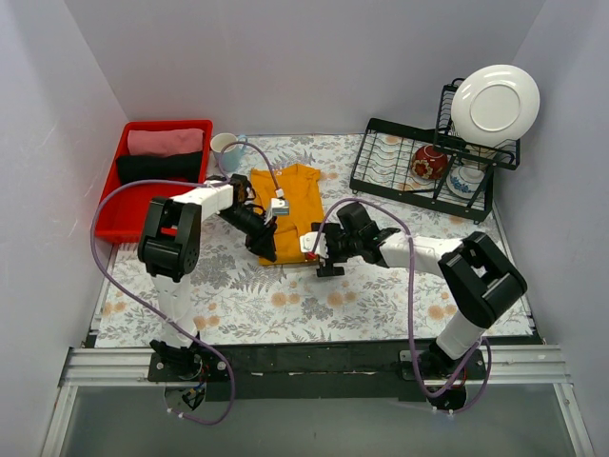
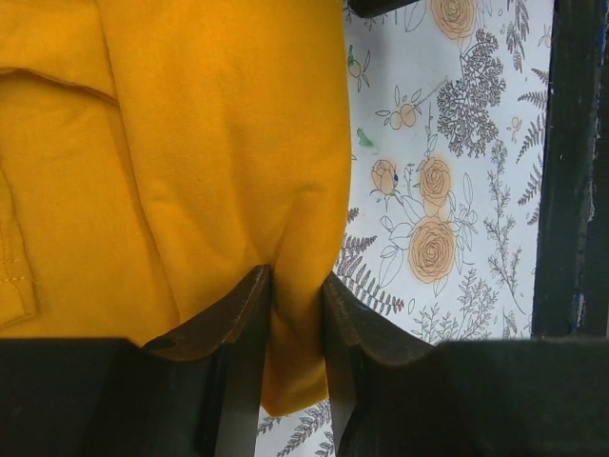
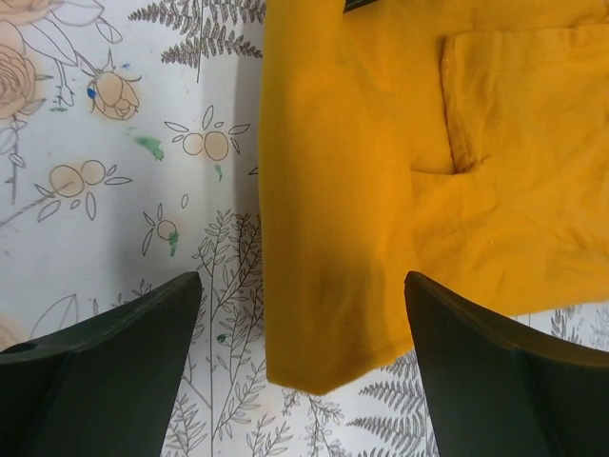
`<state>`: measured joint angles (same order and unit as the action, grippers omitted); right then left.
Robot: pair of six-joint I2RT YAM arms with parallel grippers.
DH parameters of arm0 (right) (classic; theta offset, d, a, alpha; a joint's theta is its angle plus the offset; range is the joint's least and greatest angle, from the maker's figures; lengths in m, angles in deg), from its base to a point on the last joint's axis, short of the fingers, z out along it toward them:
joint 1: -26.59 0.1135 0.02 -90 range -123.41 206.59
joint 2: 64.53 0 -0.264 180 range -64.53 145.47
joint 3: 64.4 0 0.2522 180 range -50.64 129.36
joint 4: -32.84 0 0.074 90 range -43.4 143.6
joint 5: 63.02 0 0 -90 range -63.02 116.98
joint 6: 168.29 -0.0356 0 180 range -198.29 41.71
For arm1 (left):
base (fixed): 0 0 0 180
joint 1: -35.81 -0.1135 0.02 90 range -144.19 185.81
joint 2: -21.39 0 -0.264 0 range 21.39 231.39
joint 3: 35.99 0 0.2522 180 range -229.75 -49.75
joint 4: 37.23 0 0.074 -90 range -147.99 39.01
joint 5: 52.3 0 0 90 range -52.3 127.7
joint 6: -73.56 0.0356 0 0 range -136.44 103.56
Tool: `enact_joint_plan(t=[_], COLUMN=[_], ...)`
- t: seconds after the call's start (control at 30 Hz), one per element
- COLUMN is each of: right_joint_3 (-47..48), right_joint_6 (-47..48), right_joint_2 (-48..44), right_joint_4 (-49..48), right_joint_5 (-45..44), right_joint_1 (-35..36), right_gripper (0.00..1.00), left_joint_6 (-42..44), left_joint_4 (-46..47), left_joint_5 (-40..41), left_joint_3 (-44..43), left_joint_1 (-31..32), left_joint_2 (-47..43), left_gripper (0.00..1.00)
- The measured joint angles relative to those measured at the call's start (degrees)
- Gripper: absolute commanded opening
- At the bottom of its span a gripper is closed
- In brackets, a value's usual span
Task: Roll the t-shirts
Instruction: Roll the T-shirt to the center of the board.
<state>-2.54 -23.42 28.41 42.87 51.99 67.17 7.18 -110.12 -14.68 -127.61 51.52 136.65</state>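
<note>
The orange-yellow t-shirt point(image 1: 290, 211) lies folded into a long strip on the floral table cover, collar end far, hem end near. My left gripper point(image 1: 265, 243) is shut on the shirt's near left corner; in the left wrist view the cloth point(image 2: 228, 171) is pinched between the two black fingers point(image 2: 238, 324). My right gripper point(image 1: 322, 255) is open beside the near right corner. In the right wrist view the shirt corner point(image 3: 381, 190) lies between the wide-apart fingers point(image 3: 114, 343), which do not touch it.
A red bin point(image 1: 157, 176) with folded pink and black cloth stands at the far left. A mug point(image 1: 228, 150) stands beside it. A black dish rack point(image 1: 428, 171) with a white plate point(image 1: 495, 100) and bowls stands at the far right.
</note>
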Motion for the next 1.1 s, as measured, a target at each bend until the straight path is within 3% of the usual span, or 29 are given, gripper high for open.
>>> enact_joint_plan(t=[0.1, 0.13, 0.2, 0.23, 0.27, 0.33, 0.43, 0.63, 0.87, 1.1], right_joint_3=[0.0, 0.0, 0.3, 0.5, 0.7, 1.3, 3.5, 10.3, 13.5, 13.5], right_joint_6=[1.5, 1.6, 2.5, 2.9, 3.4, 4.2, 5.1, 5.0, 1.5, -1.0], right_joint_2=[3.1, 4.1, 5.2, 6.0, 6.7, 7.8, 9.7, 12.4, 13.6, 13.6], right_joint_4=[-2.1, -3.2, -5.7, -6.4, -7.3, -7.8, -6.4, 1.5, 7.1, 7.2], right_joint_5=[-0.2, -0.1, -0.5, -0.6, -0.5, -0.9, -0.8, 0.8, 2.8, 3.0], right_joint_1=[0.2, 0.3, 0.4, 0.4, 0.5, 0.6, 0.7, 0.4, -0.1, -0.1], right_gripper=[0.82, 0.71, 0.6, 0.48, 0.42, 0.25, 0.1, 0.06, 0.06, 0.06], left_joint_6=[0.9, 1.2, 1.7, 2.1, 2.3, 2.8, 2.8, -1.8, -9.2, -10.1], left_joint_4=[-2.1, -2.6, -3.7, -4.3, -4.7, -5.4, -5.8, 1.4, 27.6, 45.1], left_joint_5=[-0.7, -0.9, -1.2, -1.4, -1.5, -1.9, -2.3, -2.1, 6.6, 13.7], left_joint_3=[-1.7, -2.2, -3.0, -3.3, -3.5, -4.0, -4.1, 1.9, 25.5, 36.1], left_joint_1=[-0.6, -0.9, -1.4, -1.7, -1.8, -2.1, -2.5, -3.6, -1.4, 4.7], left_joint_2=[1.7, 2.2, 3.0, 3.4, 3.7, 4.4, 5.1, -0.7, -29.0, -33.0], left_gripper=[0.27, 0.27, 0.27, 0.28, 0.28, 0.33, 0.43, 0.57, 0.63, 0.63])
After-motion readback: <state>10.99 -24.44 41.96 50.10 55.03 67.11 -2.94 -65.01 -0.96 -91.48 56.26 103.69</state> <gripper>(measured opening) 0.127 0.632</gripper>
